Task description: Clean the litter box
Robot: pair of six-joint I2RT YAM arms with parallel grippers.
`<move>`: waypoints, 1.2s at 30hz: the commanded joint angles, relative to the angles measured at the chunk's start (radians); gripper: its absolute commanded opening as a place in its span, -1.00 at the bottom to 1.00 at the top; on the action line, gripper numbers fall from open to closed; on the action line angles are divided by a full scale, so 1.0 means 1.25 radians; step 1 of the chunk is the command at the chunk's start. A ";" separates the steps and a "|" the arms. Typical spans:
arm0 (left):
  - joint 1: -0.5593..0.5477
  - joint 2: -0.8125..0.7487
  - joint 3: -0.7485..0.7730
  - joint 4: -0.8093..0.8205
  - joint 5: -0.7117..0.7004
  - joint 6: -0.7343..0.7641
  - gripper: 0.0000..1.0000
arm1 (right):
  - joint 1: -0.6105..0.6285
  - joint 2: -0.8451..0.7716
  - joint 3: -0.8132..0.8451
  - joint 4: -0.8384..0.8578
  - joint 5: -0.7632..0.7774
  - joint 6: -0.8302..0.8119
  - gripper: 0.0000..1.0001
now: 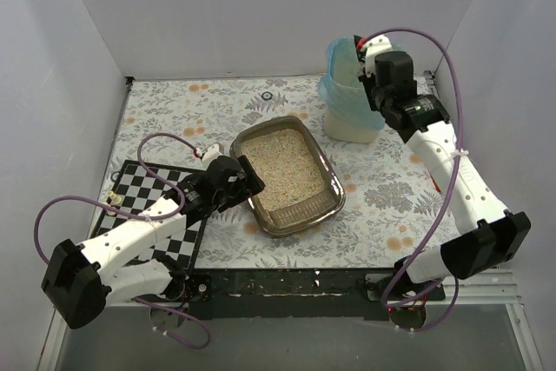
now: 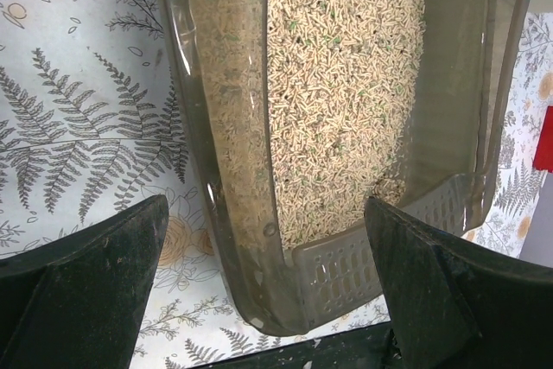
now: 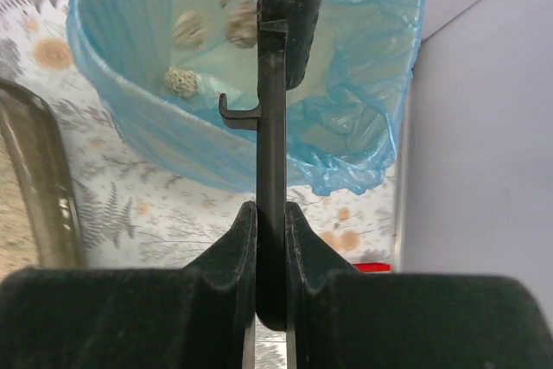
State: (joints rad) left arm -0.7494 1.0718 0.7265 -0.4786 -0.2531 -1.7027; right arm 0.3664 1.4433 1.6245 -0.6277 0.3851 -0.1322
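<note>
The litter box (image 1: 300, 220), a dark brown translucent tray of beige litter, lies mid-table. My left gripper (image 1: 249, 182) is open at its left rim. In the left wrist view the box's near corner (image 2: 229, 213) lies between the spread fingers of that gripper (image 2: 268, 300), which holds nothing. My right gripper (image 3: 270, 222) is shut on the handle of the black scoop (image 3: 275, 84) and holds it edge-on over the beige bin with a blue bag (image 3: 354, 118). Four litter clumps (image 3: 181, 82) lie in the bag. In the top view the right gripper (image 1: 380, 84) is at the bin (image 1: 347, 106).
A chessboard (image 1: 139, 188) lies under the left arm, with a small object (image 1: 113, 202) on its left edge. A small black ring (image 1: 268, 96) lies at the back. White walls close in on three sides. A red tag (image 1: 201, 152) sits near the left arm's cable.
</note>
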 commanded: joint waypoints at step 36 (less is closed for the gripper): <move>0.115 0.264 0.107 0.050 0.046 0.298 -0.33 | 0.064 -0.342 -0.197 0.063 -0.201 0.221 -0.97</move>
State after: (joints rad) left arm -0.6506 1.3613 0.8364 -0.4511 -0.2314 -1.4994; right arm 0.4454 1.0847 1.4193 -0.5613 0.2974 0.1127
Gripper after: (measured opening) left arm 0.408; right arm 0.159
